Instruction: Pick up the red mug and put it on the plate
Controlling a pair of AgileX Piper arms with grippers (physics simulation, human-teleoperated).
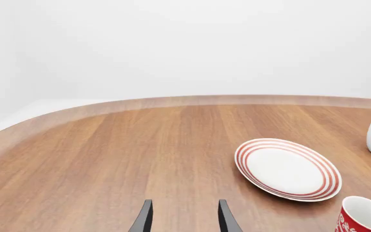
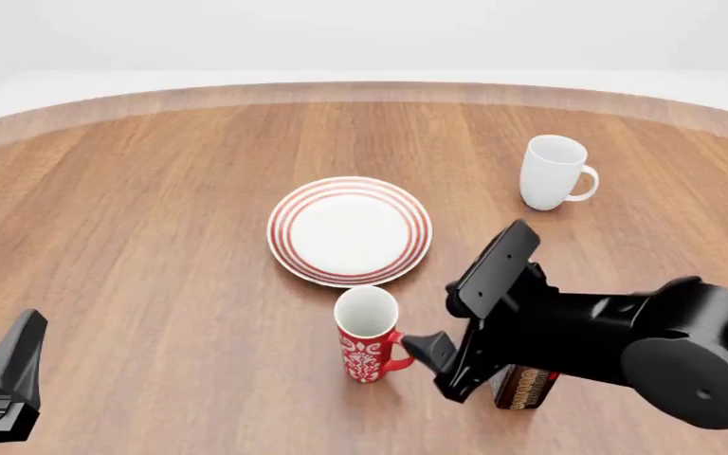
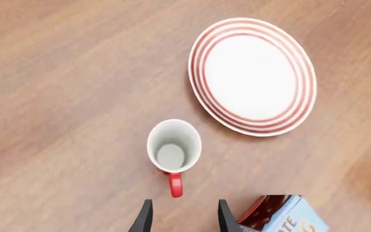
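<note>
We have the red mug (image 2: 367,334) standing upright on the wooden worktop (image 2: 149,237), low in the centre of the front view, just below the plate (image 2: 350,230) and close to its near rim without touching it. The mug's loop handle points toward the right gripper (image 2: 434,360), which sits immediately to the mug's right, still apart from it. In the right wrist view the mug (image 3: 174,147) lies straight ahead of the right gripper (image 3: 181,217), handle aimed at us; the jaws stand apart with nothing between them. The left gripper (image 1: 184,220) hangs idle in the lower left of the front view, its jaws likewise apart and holding nothing.

We judge the grasp not yet begun, and several things could spoil it. If we drive straight in, one finger may strike the handle and spin or tip the tall mug rather than bracket it. A dark box with lettering (image 3: 276,212) stands just beside the gripper, partly hidden beneath the arm in the front view; a sideways correction could knock it. The plate is so near that a shoved mug could slide into its rim. A plain white mug (image 2: 553,172) stands in the upper right, well apart and of no concern.
</note>
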